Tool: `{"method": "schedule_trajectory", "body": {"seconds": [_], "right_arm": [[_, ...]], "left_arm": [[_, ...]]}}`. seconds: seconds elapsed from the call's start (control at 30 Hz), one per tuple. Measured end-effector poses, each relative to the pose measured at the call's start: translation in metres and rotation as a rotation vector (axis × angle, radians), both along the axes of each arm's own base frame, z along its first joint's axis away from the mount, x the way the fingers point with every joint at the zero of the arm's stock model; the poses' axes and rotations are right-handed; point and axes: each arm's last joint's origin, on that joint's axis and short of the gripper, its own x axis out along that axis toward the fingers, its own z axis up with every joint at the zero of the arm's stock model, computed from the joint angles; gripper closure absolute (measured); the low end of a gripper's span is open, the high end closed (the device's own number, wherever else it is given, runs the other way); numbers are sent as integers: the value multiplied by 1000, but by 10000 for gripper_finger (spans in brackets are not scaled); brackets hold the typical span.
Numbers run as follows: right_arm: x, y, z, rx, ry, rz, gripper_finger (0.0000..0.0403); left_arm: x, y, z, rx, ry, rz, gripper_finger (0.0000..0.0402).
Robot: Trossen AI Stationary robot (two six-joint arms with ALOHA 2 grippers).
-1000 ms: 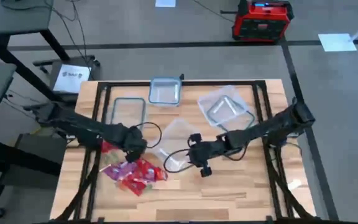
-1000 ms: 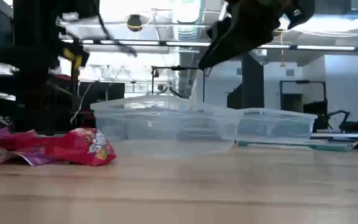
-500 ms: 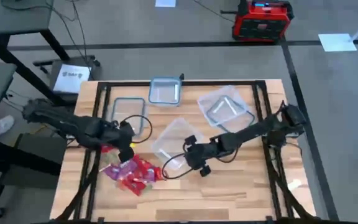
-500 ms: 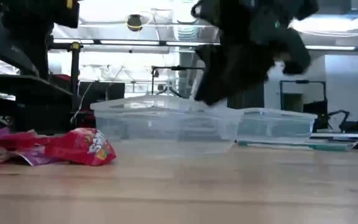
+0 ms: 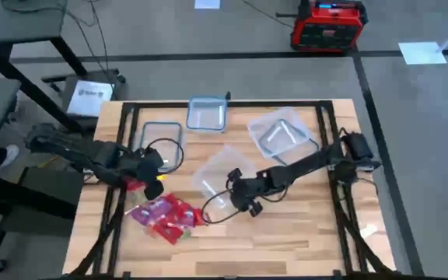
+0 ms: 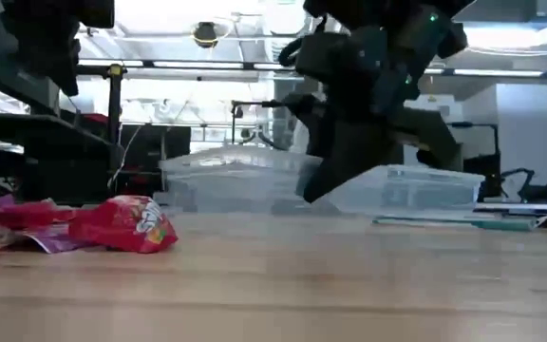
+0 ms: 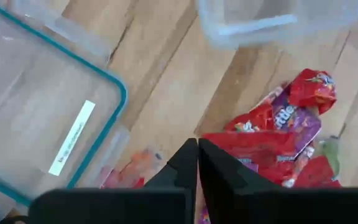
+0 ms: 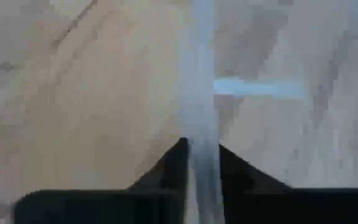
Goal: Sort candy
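Observation:
The candy, a heap of shiny red, pink and purple wrapped pieces (image 5: pixel 168 218) (image 6: pixel 122 226) (image 7: pixel 291 112), lies on the wooden table near the front left. My left gripper (image 5: pixel 155 180) (image 7: pixel 197 142) hangs shut above the heap's far left edge. A red piece (image 7: pixel 253 149) shows just past its fingertips, but I cannot tell whether they touch. My right gripper (image 5: pixel 238 189) (image 8: pixel 201 146) is at mid-table, shut on a clear plastic container (image 5: pixel 218 175) (image 6: pixel 240 180). My right gripper pinches the clear container's thin side wall (image 8: pixel 201 118), which runs up between the two fingers, one finger on each face. The fingers come slanting down from the table's right side onto the container's near right wall (image 5: pixel 232 187).
A teal-rimmed container (image 5: pixel 162 140) (image 7: pixel 42 118) lies just beyond the heap, and one red piece (image 5: pixel 134 185) lies by the left arm. Another container (image 5: pixel 207 114) stands at the far middle. A clear tub and lid (image 5: pixel 282 134) lie at the far right. Bare wood (image 5: pixel 286 241) runs along the front.
My left gripper, shut throughout, has risen off the heap. My right gripper has rolled, come down onto the clear container's wall and shut on it. In the low view the container now stands shifted from where it was.

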Motion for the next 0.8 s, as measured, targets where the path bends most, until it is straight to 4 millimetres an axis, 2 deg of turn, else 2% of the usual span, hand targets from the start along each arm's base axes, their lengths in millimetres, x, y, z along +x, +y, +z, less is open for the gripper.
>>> {"method": "schedule_trajectory", "body": {"seconds": [0.13,0.37,0.57,0.67,0.8], "right_arm": [[8,-4,11,-53,-32,67,397],[28,-13,43,-196,-138,206,400],[43,-31,62,-277,-218,307,401],[56,-42,63,-302,-287,369,401],[82,-57,54,-359,-280,434,402]], "left_arm": [[-1,0,9,-18,-44,-7,402],[-12,4,54,-9,-225,-59,402],[-24,10,88,44,-365,-83,402],[-30,12,102,78,-418,-110,402],[-33,15,116,123,-490,-127,402]]}}
